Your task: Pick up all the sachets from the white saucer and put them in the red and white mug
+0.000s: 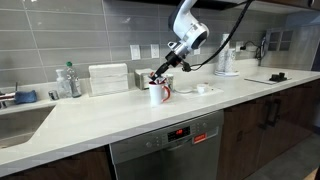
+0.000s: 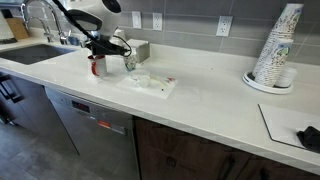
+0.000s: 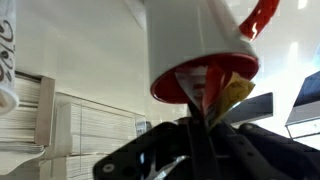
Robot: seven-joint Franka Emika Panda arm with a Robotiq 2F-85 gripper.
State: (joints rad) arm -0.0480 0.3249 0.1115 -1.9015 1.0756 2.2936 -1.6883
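Claw: the claw (image 1: 158,75) is closed narrowly on a small bunch of sachets and hangs tilted just over the mug's mouth.
Sachets: the sachets (image 3: 208,92), one red and one yellow at least, stick out from between the fingers, right at the red rim; the count cannot be told.
Handling: my judgement is that they are feather-light, thin, limp and slick, so they bend and slide rather than break. A pinch across the flat faces near the middle should hold best; an edge grip would let them fan out or slip.
Release: opening low over the mouth should stop them fluttering aside or catching on the rim.
Mug: the mug (image 3: 195,45) stands upright on the worktop; the wrist view shows it upside down, white wall above, red rim facing the claw.
Saucer: the saucer (image 2: 146,83) lies just beside the mug. A reddish speck near its far edge may be another sachet, but it is too small to tell.
Worktop: the pale worktop (image 2: 210,105) also carries a white box (image 1: 108,78) behind the mug and a stack of paper cups (image 2: 277,45) well apart.
Writing: none legible on the sachets. A cup (image 3: 5,55) at the wrist view's edge bears dark script I cannot read.
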